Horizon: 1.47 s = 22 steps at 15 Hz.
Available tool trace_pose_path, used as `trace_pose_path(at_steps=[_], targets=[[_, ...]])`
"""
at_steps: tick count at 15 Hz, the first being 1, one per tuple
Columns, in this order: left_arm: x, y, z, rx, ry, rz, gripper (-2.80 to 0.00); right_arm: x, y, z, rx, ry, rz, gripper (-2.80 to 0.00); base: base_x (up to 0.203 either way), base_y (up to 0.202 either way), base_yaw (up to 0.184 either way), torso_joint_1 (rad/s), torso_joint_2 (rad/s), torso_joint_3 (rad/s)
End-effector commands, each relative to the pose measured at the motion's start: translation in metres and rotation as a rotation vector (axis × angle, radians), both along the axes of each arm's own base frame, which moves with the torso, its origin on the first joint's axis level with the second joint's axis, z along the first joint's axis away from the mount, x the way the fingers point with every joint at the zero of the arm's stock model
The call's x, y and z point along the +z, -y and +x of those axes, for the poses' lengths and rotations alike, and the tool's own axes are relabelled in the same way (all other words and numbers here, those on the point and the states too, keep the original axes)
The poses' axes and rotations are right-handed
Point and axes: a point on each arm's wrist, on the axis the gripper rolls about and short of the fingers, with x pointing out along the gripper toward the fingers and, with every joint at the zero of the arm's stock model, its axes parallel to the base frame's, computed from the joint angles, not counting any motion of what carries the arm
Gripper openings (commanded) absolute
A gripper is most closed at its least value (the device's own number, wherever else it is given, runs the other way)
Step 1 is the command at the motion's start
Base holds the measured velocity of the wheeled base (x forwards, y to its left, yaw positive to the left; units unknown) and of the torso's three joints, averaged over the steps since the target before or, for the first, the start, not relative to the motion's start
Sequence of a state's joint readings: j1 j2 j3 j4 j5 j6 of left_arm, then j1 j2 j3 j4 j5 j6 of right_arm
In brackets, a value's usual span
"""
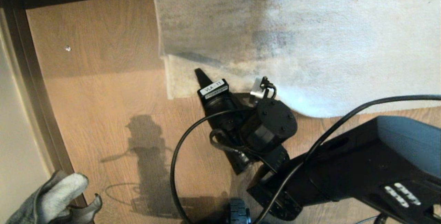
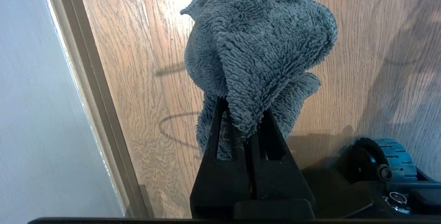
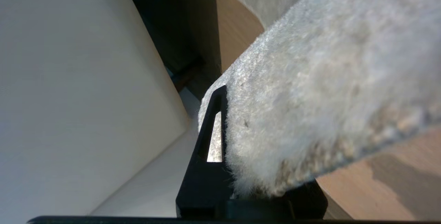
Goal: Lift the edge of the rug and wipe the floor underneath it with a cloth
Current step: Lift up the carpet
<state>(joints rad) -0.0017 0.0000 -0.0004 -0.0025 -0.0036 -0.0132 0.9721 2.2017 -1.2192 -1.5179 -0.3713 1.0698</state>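
The pale grey rug covers the upper right of the head view, and its rug edge point(image 1: 179, 79) with the square corner sits just above the middle. My right gripper point(image 1: 206, 79) is shut on that edge; one black finger lies over the pile and the other is hidden beneath. In the right wrist view the rug edge point(image 3: 310, 96) fills my right gripper point(image 3: 253, 113) and hangs clear of the brown wood floor point(image 3: 379, 182). At the bottom left my left gripper point(image 1: 88, 208) is shut on the fuzzy grey cloth point(image 1: 51, 196). The cloth point(image 2: 258, 38) bunches out of the left gripper point(image 2: 241, 112) above the floor point(image 2: 361, 44).
A dark skirting strip point(image 1: 34, 96) and a pale wall run down the left side. A small white speck point(image 1: 67, 48) lies on the bare floor point(image 1: 103, 113). My base wheel point(image 1: 239, 213) and a black cable point(image 1: 175, 155) are near the bottom centre.
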Motion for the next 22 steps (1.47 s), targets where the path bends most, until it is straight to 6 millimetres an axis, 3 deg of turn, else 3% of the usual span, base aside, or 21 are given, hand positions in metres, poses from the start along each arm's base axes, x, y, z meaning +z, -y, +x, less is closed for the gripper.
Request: trace_pose_path(at_steps=[1,12,22], targets=[[0.0,0.0,0.0,0.001,0.0,-0.001,-2.8,0.011,0.013,0.003,-0.024,0.01,0.026,-2.8,0.0,0.0,0.0,0.0,0.0,0.0],[0.0,0.0,0.0,0.001,0.0,-0.001,-2.8,0.072,0.077,0.016,-0.065,0.072,0.268,-2.8,0.0,0.0,0.0,0.0,0.0,0.0],[0.0,0.0,0.0,0.001,0.0,-0.001,-2.8,0.113,0.101,-0.005,0.095,0.177,0.311,-2.8,0.0,0.0,0.0,0.0,0.0,0.0]])
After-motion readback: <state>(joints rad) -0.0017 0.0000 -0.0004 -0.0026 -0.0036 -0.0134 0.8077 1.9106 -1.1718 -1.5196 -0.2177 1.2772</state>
